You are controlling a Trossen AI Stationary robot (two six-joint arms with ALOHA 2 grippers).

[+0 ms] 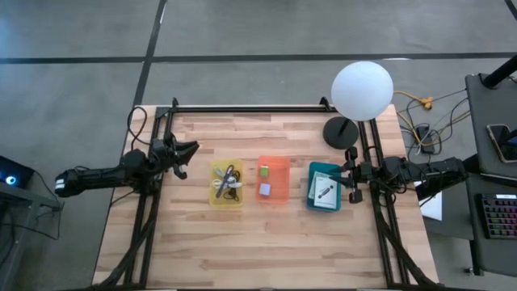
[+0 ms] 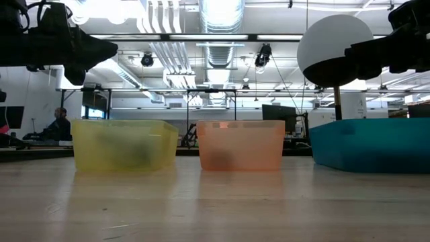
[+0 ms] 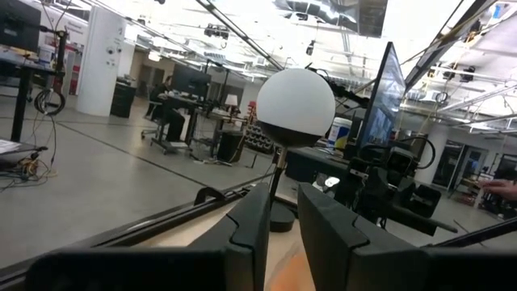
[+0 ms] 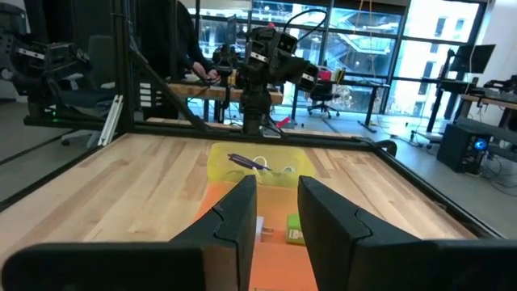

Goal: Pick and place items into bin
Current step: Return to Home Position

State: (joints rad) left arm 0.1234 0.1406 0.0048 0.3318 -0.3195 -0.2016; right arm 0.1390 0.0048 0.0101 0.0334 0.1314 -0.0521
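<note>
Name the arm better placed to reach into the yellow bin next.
Left. The left hand hangs close beside the translucent yellow plastic bin; the right hand sits beyond the teal plastic bin, on the far side.

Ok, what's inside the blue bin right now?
In the blue bin lie overlapping white cards with dark print; anything under them is hidden.

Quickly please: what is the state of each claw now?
Left claw: open a little, holding nothing.
Right claw: open a little, holding nothing.
</note>
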